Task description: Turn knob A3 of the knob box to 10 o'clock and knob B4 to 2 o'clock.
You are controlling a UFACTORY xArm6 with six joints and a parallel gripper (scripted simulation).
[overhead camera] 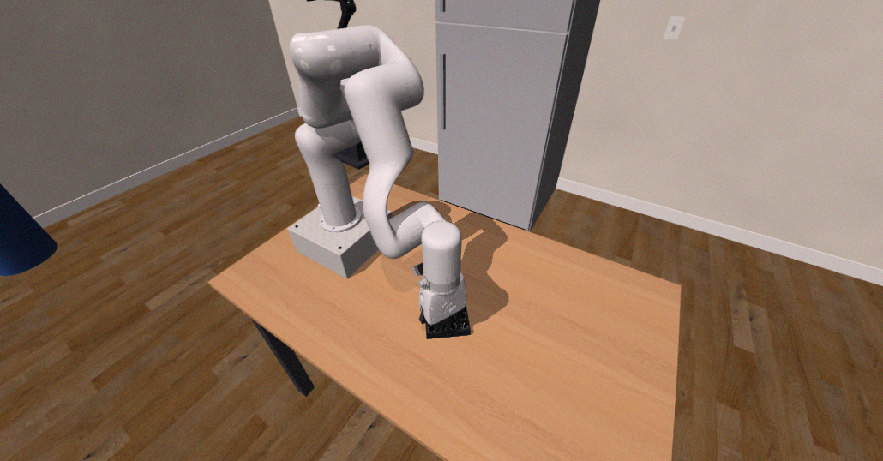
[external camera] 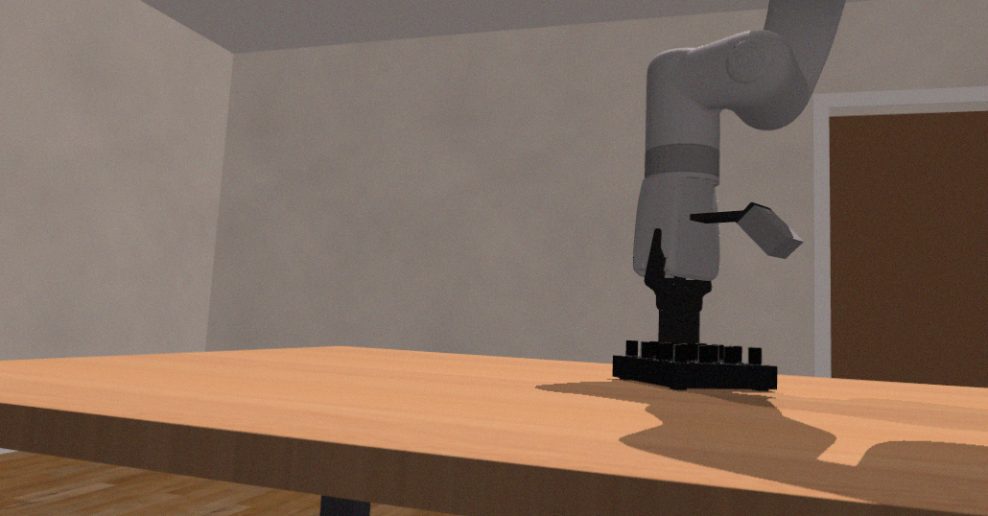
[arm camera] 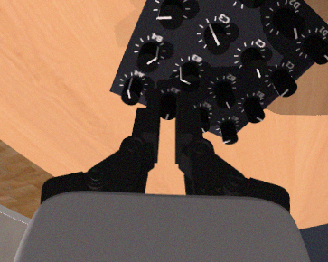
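Observation:
The black knob box (arm camera: pixel 224 47) stands on the table, also shown in the top view (overhead camera: pixel 447 329) and the exterior view (external camera: pixel 694 370). In the wrist view the rows run away from me, with row A nearest and column 4 at the left. My gripper (arm camera: pixel 168 106) points straight down over the near row and is shut on knob A3 (arm camera: pixel 167 106), one finger on each side of it. Its top line shows between the fingers. Knob B4 (arm camera: pixel 148 55) stands free up and to the left, and knob A4 (arm camera: pixel 131 86) stands just left of my fingers. The gripper also shows from the side (external camera: pixel 677 336).
The arm's base block (overhead camera: pixel 333 244) sits at the table's far left corner. A grey fridge (overhead camera: pixel 500 87) stands behind the table. Knob A2 (arm camera: pixel 201 116) is close to my right finger. The box lies near the middle of the table, well away from the edges.

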